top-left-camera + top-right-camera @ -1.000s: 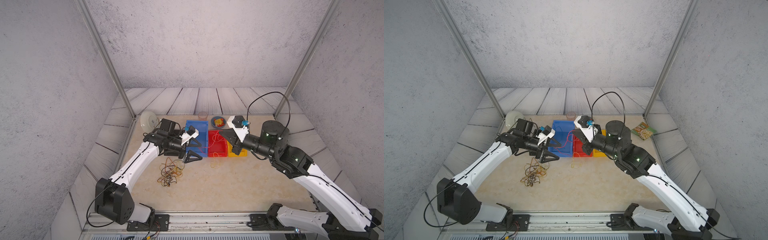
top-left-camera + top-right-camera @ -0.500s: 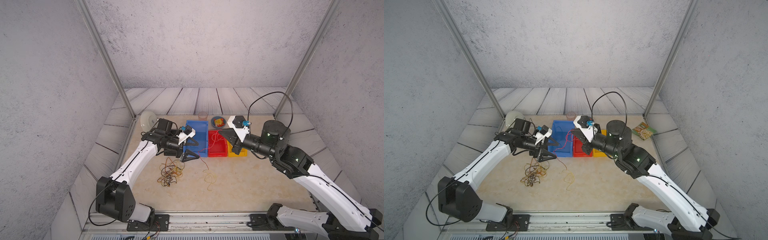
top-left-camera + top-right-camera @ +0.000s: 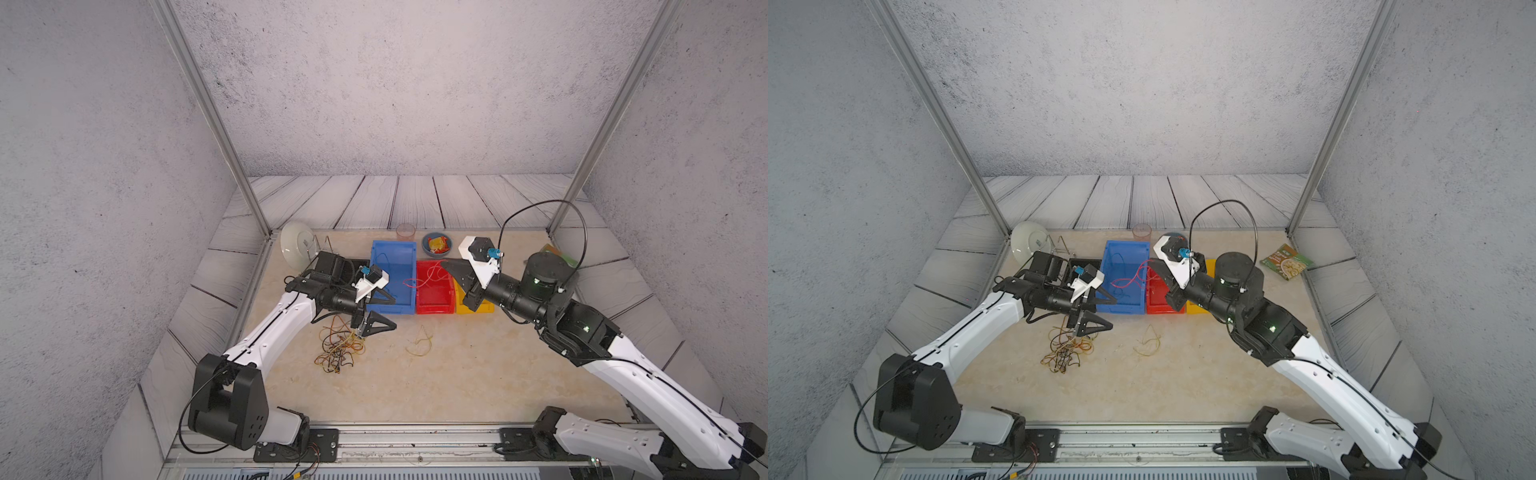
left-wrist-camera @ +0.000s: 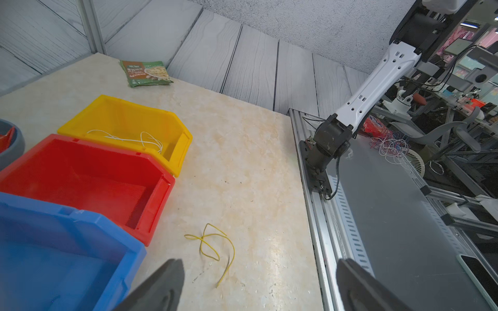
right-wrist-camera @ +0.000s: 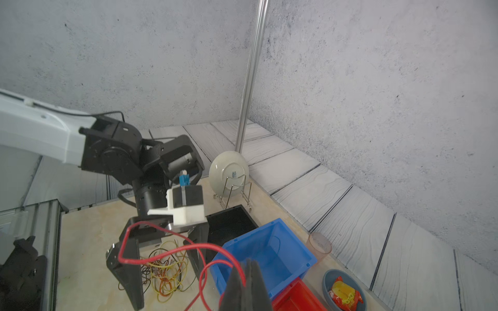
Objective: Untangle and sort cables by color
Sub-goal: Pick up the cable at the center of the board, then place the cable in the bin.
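Note:
My right gripper (image 3: 445,263) (image 5: 249,272) is shut on a red cable (image 3: 419,282) (image 5: 121,242) that loops in the air above the red bin (image 3: 434,306) and the edge of the blue bin (image 3: 395,249). My left gripper (image 3: 392,311) (image 4: 260,265) is open and empty, hovering beside a tangle of yellow, orange and black cables (image 3: 338,347) (image 5: 164,269). One loose yellow cable (image 3: 422,343) (image 4: 213,242) lies on the table in front of the bins. A pale cable (image 4: 129,138) rests in the yellow bin (image 4: 121,103).
Along the back stand a plate on a wire rack (image 3: 295,249), a black tray (image 5: 229,223), a plastic cup (image 3: 405,230) and a grey bowl holding a snack (image 3: 436,245). A green packet (image 3: 1285,262) lies at the far right.
The loose yellow cable has dropped from near the bins' front onto the table. My left gripper, still open, has drawn back a little toward the tangle. The right arm has stayed put.

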Tool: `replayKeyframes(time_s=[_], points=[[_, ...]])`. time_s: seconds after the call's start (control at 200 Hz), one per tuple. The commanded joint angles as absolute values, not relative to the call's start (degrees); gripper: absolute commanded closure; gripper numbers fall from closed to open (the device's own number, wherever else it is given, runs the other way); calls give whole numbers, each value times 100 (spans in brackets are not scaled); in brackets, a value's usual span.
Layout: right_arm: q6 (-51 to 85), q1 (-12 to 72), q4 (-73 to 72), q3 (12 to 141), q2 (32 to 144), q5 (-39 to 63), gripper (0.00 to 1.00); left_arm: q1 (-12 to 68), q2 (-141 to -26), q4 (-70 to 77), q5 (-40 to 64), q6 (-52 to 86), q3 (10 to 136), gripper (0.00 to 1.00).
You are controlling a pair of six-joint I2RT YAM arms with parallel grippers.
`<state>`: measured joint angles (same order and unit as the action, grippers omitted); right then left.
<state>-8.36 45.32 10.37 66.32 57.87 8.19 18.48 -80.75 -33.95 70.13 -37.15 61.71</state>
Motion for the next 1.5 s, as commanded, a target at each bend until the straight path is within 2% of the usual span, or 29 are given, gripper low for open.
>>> replayKeyframes(time_s=[0.0,0.38,0.555,0.786,1.231,1.496], points=[[-669,4547,432,6190,5845,570,100,1807,-7984,-3412,6932,-3863,6096,5],[-394,4430,1504,6943,6845,-1231,100,1033,-7706,-3603,6356,-3941,5959,6],[752,4418,1963,7493,7544,-2291,100,576,-7519,-3835,6168,-4060,5924,5],[2753,4366,3615,8726,8779,-4114,100,399,-7392,-4108,5865,-4250,5877,6],[5048,4197,4112,8532,9775,-3606,100,-68,-7173,-4612,5554,-4437,5906,6],[5594,4137,3990,8489,10491,-3461,100,-82,-7155,-4719,5543,-4529,5854,6]])
